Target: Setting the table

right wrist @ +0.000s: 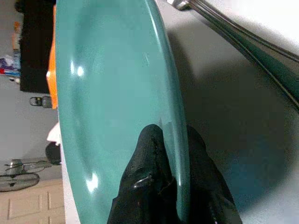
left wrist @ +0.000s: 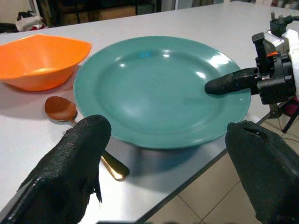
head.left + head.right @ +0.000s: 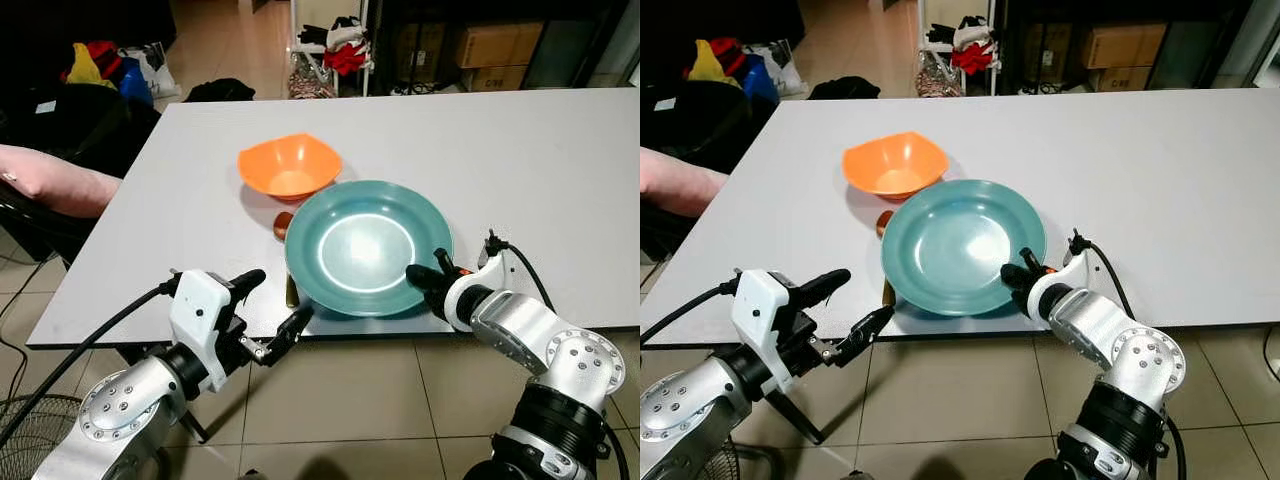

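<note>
A teal plate (image 3: 365, 245) lies near the front edge of the white table (image 3: 520, 160). My right gripper (image 3: 425, 280) is shut on its near-right rim, one finger (image 1: 145, 163) on top and one beneath. The rim looks slightly raised there, with shadow under it. Behind the plate on the left stands an orange bowl (image 3: 290, 165). A spoon (image 3: 284, 225) with a brown bowl and gold handle lies along the plate's left side, partly under the rim. My left gripper (image 3: 280, 296) hangs open just off the table's front edge, by the spoon's handle, holding nothing.
A pink cushion (image 3: 50, 180) rests at the table's left side. A slim metal utensil handle (image 1: 233, 35) lies on the table by the plate. Clothes, bags and boxes (image 3: 490, 45) stand on the floor beyond the table. A fan (image 3: 30, 430) stands low left.
</note>
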`<state>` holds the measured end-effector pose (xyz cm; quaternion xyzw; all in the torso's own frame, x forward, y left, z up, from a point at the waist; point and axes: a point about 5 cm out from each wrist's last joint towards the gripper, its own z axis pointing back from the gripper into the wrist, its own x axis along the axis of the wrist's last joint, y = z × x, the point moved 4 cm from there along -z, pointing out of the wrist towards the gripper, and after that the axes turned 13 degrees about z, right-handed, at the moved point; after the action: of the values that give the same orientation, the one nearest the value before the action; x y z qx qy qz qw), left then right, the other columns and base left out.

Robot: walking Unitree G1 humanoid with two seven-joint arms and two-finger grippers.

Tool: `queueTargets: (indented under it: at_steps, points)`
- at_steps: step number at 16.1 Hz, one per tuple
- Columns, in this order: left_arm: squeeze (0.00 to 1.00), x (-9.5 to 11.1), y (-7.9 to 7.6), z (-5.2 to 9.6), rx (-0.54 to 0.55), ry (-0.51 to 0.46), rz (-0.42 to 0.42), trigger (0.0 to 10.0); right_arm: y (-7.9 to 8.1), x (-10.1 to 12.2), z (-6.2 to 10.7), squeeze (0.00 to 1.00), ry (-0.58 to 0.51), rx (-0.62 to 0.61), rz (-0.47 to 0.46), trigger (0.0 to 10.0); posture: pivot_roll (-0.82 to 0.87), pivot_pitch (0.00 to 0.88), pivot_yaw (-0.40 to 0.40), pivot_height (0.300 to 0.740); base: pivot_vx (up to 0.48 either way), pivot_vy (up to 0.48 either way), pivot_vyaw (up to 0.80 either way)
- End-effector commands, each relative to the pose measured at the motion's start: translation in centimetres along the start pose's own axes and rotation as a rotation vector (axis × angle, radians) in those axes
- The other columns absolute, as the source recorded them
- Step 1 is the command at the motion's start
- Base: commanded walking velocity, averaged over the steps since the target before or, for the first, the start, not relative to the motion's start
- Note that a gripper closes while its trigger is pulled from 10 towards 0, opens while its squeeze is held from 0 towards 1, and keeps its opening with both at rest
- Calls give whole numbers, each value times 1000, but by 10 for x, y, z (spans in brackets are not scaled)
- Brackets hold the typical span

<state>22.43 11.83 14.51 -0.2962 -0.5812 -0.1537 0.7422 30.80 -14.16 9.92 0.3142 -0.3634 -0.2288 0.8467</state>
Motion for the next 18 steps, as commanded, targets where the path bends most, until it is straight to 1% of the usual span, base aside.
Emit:
queueTargets:
  at_steps: [1, 4, 5, 6, 7, 8, 9, 11, 12, 13, 16, 18]
  points:
    - [0, 1, -3, 2, -10, 5, -9, 10000, 14, 3, -2, 0, -3, 46, -10, 10000, -129, 0, 30, 740, 0, 0, 0]
    - [0, -2, -5, 3, -19, 22, -2, 10000, 17, 3, -5, 0, 13, 47, -40, 10000, -129, 0, 27, 740, 0, 0, 0]
    - [0, -5, -6, 3, -23, 32, 0, 10000, 18, 5, -7, 90, 16, 43, -52, 10000, -129, 0, 25, 740, 0, 0, 0]
    - [0, -5, -7, 3, -25, 36, 1, 10000, 19, 5, -8, 204, 20, 46, -62, 10000, -128, 0, 25, 740, 0, 0, 0]
    - [0, -5, -7, 3, -26, 37, 1, 10000, 20, 5, -9, 204, 23, 48, -67, 10000, -128, 0, 25, 740, 0, 0, 0]
    - [0, -5, -8, 3, -28, 38, 2, 10000, 22, 3, -11, 541, 39, 51, -68, 10000, -125, 0, 24, 740, 0, 0, 0]
    - [0, -5, -8, 2, -29, 37, 2, 10000, 22, 2, -12, 655, 46, 50, -70, 10000, -125, 0, 24, 740, 0, 0, 0]
    - [0, -6, -8, 3, -27, 37, 2, 10000, 22, 2, -13, 686, 56, 46, -79, 10000, -122, 0, 21, 740, 0, 0, 0]
    - [0, -6, -9, 4, -25, 38, 3, 10000, 22, 2, -15, 718, 59, 44, -85, 10000, -122, 0, 21, 740, 0, 0, 0]
    - [0, -7, -9, 4, -24, 38, 4, 10000, 22, 2, -15, 722, 62, 44, -87, 10000, -121, 0, 20, 740, 0, 0, 0]
    - [0, -7, -9, 4, -25, 37, 5, 10000, 23, -1, -17, 1000, 74, 48, -92, 10000, -119, 0, 21, 740, 0, 0, 0]
    - [0, -6, -9, 4, -25, 37, 6, 10000, 24, -3, -20, 1000, 86, 58, -85, 10000, -117, 0, 23, 740, 0, 0, 0]
